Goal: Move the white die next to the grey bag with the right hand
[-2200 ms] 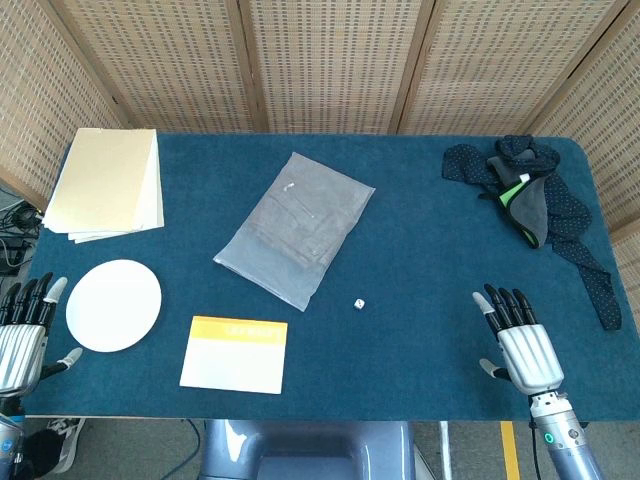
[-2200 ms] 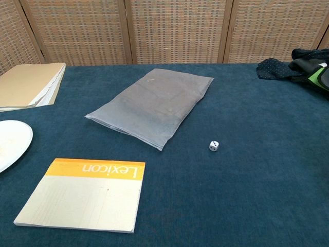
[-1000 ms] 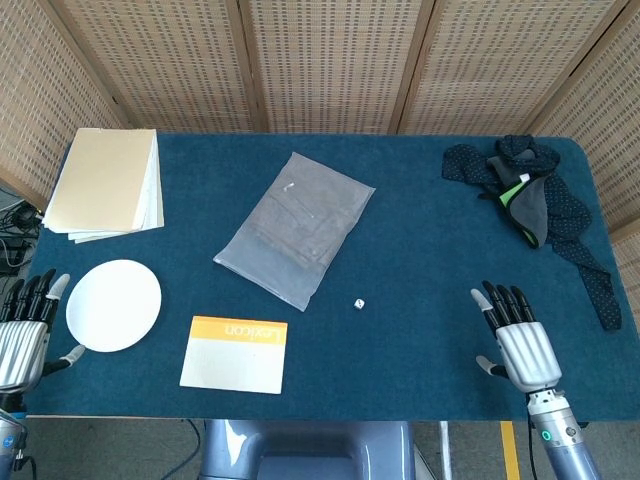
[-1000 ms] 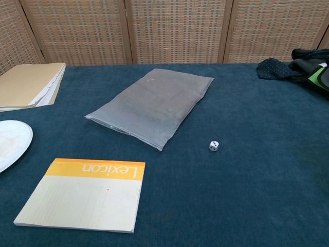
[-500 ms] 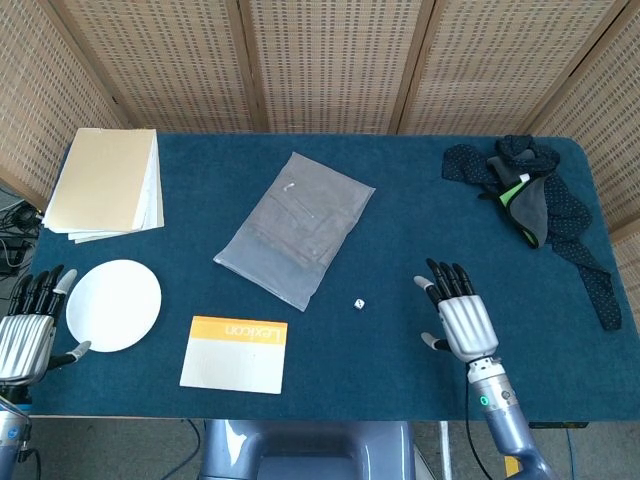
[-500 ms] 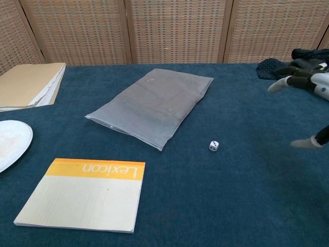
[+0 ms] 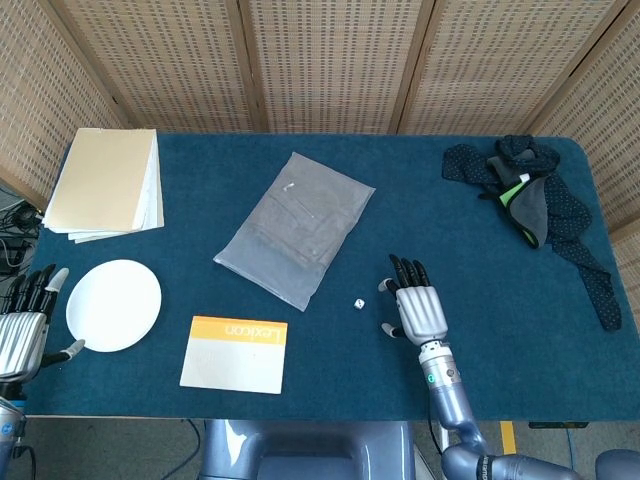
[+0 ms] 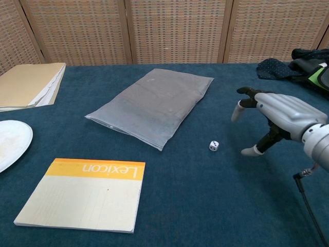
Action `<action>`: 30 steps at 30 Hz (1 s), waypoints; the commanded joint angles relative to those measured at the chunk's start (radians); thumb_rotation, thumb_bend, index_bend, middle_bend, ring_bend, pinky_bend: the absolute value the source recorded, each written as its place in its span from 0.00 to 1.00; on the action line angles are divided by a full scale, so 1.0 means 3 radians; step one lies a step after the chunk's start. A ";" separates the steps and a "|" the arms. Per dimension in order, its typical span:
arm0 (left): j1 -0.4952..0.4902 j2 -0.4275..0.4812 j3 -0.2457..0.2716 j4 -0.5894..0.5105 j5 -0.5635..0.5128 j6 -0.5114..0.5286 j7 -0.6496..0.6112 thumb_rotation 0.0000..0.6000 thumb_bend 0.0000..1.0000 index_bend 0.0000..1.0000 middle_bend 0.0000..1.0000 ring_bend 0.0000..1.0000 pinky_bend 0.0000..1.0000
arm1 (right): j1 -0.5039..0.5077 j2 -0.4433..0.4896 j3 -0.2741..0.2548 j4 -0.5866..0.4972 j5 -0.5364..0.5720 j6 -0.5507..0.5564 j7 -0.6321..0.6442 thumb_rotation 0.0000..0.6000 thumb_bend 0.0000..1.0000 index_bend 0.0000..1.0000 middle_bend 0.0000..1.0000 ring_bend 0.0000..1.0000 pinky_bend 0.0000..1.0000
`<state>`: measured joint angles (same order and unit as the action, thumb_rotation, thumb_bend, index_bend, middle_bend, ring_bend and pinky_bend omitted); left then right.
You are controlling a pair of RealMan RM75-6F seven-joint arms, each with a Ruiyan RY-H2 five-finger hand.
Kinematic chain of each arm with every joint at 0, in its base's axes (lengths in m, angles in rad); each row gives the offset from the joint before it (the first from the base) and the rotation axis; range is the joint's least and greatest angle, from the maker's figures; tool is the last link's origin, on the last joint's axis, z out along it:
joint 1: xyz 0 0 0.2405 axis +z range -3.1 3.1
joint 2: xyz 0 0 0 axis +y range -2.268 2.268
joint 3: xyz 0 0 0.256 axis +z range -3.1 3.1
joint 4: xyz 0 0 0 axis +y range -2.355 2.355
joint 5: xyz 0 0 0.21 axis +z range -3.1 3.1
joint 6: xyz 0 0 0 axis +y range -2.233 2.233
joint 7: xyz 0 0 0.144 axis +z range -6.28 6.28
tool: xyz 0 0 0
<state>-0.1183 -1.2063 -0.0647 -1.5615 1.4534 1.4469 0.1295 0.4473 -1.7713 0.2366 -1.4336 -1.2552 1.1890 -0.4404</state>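
Item one, white die [image 7: 358,303]: small cube lying flat on the blue table [image 7: 420,220], just off the near corner of the grey bag [image 7: 296,227], at about 5 o'clock from the bag's middle; near the bag but apart from it, so the move is judged not yet made. Item two, grey bag: flat, slanted pouch at table centre, resting loose, nothing on it; it serves as the landmark for the placement. Item three, right hand [image 7: 417,307]: at 3 o'clock of the die, just beside it and not touching; holds nothing, fingers spread and pointing away from the robot, thumb [image 8: 252,151] lowered toward the cloth in the chest view, a posture judged to be the lead-in to a pinch from the side. Item four, left hand [image 7: 20,335]: at the table's 8 o'clock edge, empty, fingers apart, parked clear because the task names the other hand. Sundry items, none in the path: white plate [image 7: 113,305] and tan folders [image 7: 105,182] on the left side, an orange-and-white booklet [image 7: 234,354] at 7 o'clock of the bag, dark cloth [image 7: 530,200] heaped at the far right corner. Handling note: the die is tiny against broad fingers and may roll or skid if nudged.
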 commanded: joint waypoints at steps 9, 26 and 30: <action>-0.0015 -0.0004 -0.0004 0.0025 -0.0051 -0.0046 -0.0023 1.00 0.00 0.00 0.00 0.00 0.00 | 0.0249 -0.0227 0.0112 0.0247 0.0184 -0.0187 -0.0067 1.00 0.34 0.44 0.06 0.00 0.00; -0.0048 -0.0026 -0.0006 0.0060 -0.0109 -0.0120 -0.0015 1.00 0.00 0.00 0.00 0.00 0.00 | 0.0401 -0.0333 0.0182 0.0499 0.0506 -0.0356 -0.0154 1.00 0.36 0.50 0.10 0.00 0.00; -0.0056 -0.0030 -0.0006 0.0060 -0.0109 -0.0125 -0.0010 1.00 0.00 0.00 0.00 0.00 0.00 | 0.0432 -0.0353 0.0175 0.0528 0.0537 -0.0371 -0.0153 1.00 0.36 0.49 0.10 0.00 0.00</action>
<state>-0.1351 -1.2153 -0.0663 -1.5435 1.4205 1.4092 0.1263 0.5760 -1.8762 0.2895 -1.2761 -1.0952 1.0785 -0.4859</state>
